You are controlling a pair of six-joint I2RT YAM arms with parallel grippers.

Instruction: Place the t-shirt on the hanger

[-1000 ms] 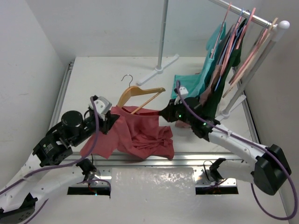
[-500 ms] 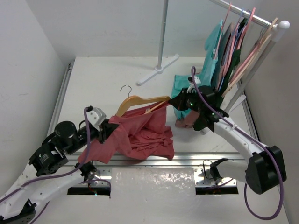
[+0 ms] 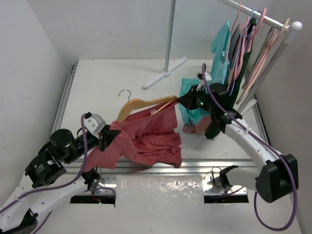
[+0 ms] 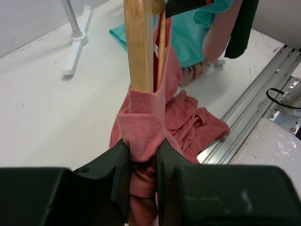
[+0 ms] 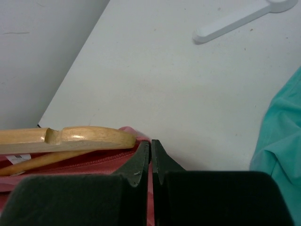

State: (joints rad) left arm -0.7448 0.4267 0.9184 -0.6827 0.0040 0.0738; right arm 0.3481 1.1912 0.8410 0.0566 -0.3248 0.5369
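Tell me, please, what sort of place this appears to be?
Probably a robotics lab cell for garment handling: a white table boxed by walls, a clothes rack of hung shirts, and the left arm and right arm bolted along a metal rail.

Coral-red t-shirt (image 3: 148,139), bunched and stretched between both grippers. Ribbed edge pinched in left gripper (image 4: 141,148), thin edge pinched in right gripper (image 5: 151,147), rest sags crumpled. Wooden hanger (image 3: 144,103), silver hook, partly inside shirt; arm end just left of right fingertips.
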